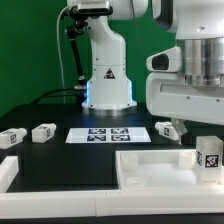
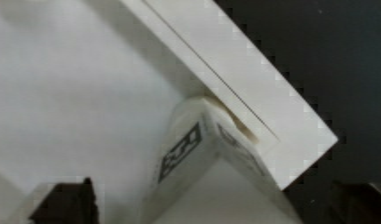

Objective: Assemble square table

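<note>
Wrist view shows gripper wide, holding nothing, straddling a leg that stands against the slab's rim, probably seated in a corner hole to stay upright.

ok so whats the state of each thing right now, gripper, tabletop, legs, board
gripper: open, holding nothing
tabletop: lying flat on the table
upright leg: standing on the tabletop, not gripped
middle leg: loose on the table, unattached
outer leg: loose on the table, unattached
marker board: flat on the table
</note>
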You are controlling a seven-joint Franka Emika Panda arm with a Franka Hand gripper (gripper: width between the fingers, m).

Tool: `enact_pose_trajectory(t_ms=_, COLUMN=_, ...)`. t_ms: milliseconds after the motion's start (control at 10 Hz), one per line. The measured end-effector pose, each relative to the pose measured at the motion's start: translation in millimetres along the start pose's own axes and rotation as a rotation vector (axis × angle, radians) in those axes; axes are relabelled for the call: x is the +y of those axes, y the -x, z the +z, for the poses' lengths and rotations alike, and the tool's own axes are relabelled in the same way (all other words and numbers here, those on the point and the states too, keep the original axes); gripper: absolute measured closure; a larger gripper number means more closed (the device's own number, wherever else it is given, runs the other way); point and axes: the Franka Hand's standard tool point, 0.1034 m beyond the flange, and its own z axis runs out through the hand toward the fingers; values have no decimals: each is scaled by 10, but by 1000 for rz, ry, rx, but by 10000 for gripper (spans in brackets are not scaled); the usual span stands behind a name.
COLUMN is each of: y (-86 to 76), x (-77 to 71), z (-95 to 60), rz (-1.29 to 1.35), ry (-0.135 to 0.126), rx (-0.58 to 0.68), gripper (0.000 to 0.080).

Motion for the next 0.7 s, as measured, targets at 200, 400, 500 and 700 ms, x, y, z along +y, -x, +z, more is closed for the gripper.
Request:
enact_pose_trajectory(t_ms=200, y=6, x=-22, z=-6, rz=-310, ry=35, rx=24, gripper=150)
enact_pose_trajectory(t_ms=400, y=48, x=-55, z=7, rz=-559, ry=43, rx=23, gripper=150)
enact_pose_trajectory(t_ms=500, y=46, x=-53, z=8, rz=-582, ry=40, rx=21, gripper=150)
enact_pose_trajectory(t_ms=700, y=48, x=-54, z=9, rz=-562, ry=39, rx=21, gripper=272)
